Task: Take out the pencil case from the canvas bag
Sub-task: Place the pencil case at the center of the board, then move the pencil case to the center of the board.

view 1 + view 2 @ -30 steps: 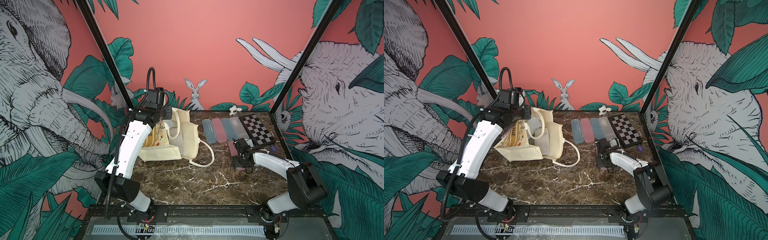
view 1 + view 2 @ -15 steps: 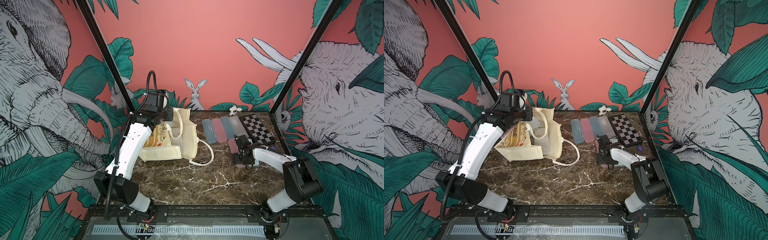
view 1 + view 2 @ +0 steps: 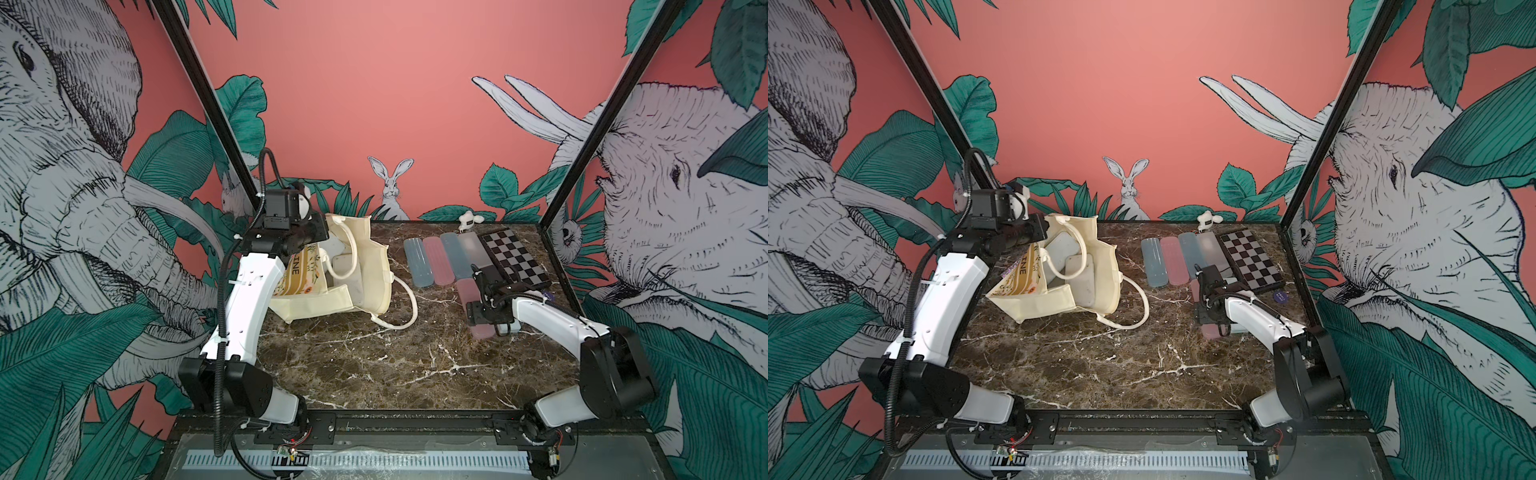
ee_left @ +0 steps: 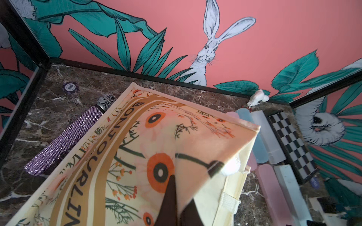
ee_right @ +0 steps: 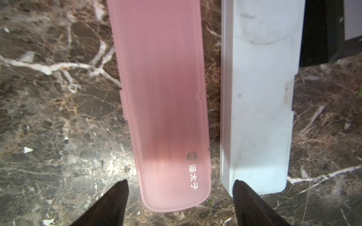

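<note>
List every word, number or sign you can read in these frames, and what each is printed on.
"BONJOUR LIN", cut off by the picture's edge: face of the canvas bag; in both top views only "INE" shows.
"500": purple poker chip.
"猫太子", beside a small round logo: pink pencil case.
Too small to read: the print on the dark chip beside the chessboard.

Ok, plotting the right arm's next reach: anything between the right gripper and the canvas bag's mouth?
Bare table mostly. One loose handle lies before the canvas bag; the other handle loops across its mouth, over pale cases inside.
</note>
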